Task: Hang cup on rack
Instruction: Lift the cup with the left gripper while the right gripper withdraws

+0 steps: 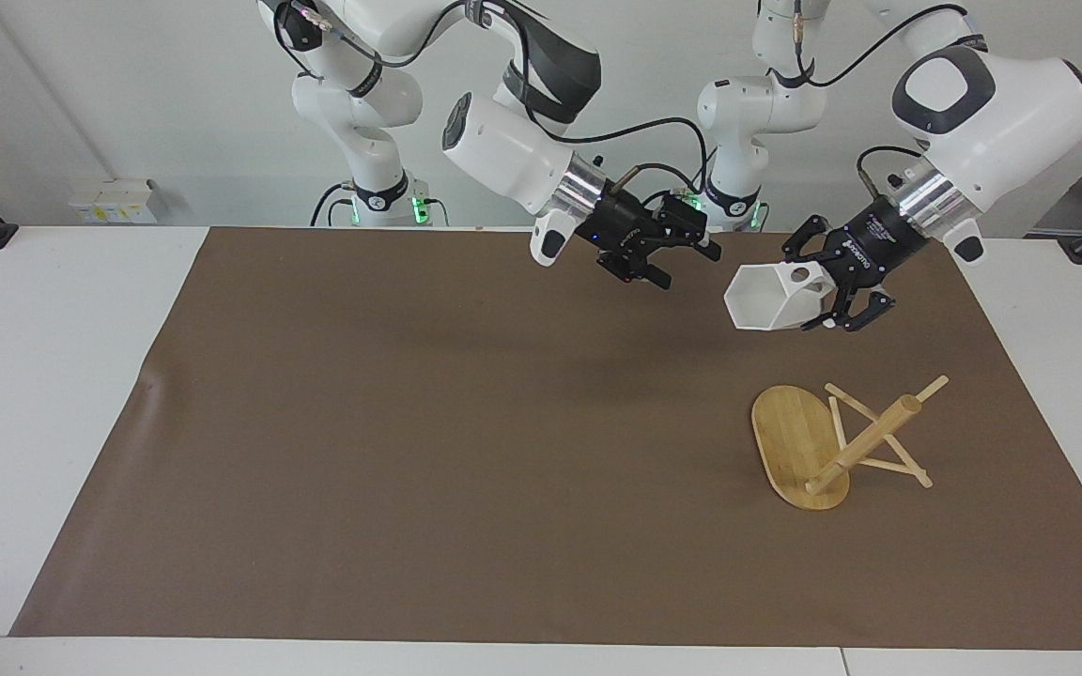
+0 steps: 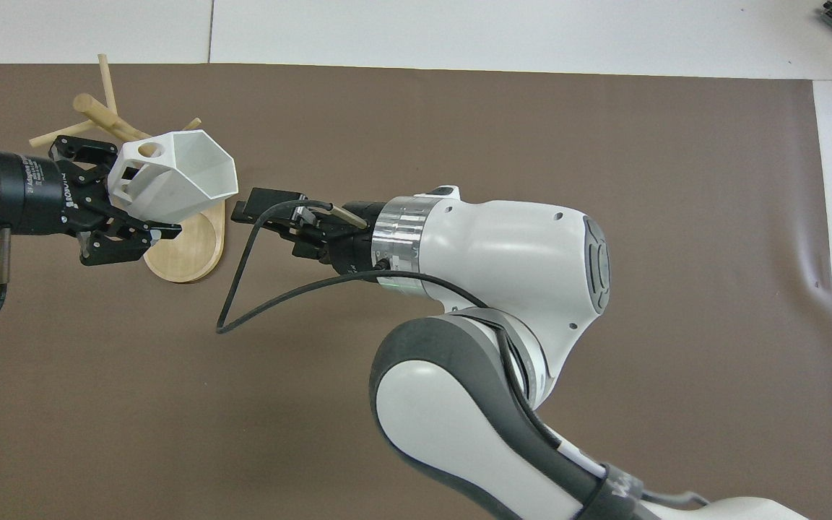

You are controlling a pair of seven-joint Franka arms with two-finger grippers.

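Two claws are up over the counter [image 1: 81, 422]. My left claw [image 1: 837, 299] pinches the white faceted cup [image 1: 771, 297] at its handle end, mouth sideways, over the mat just nearer the robots than the bamboo mug tree [image 1: 842, 441]. My right claw [image 1: 663, 252], spread and empty, hangs apart from it. The cup is carried; hanging remains, and the tree stands upright on its base. From overhead the cup [image 2: 174, 177] covers the pegs, so clearance probably reads only from the facing view.
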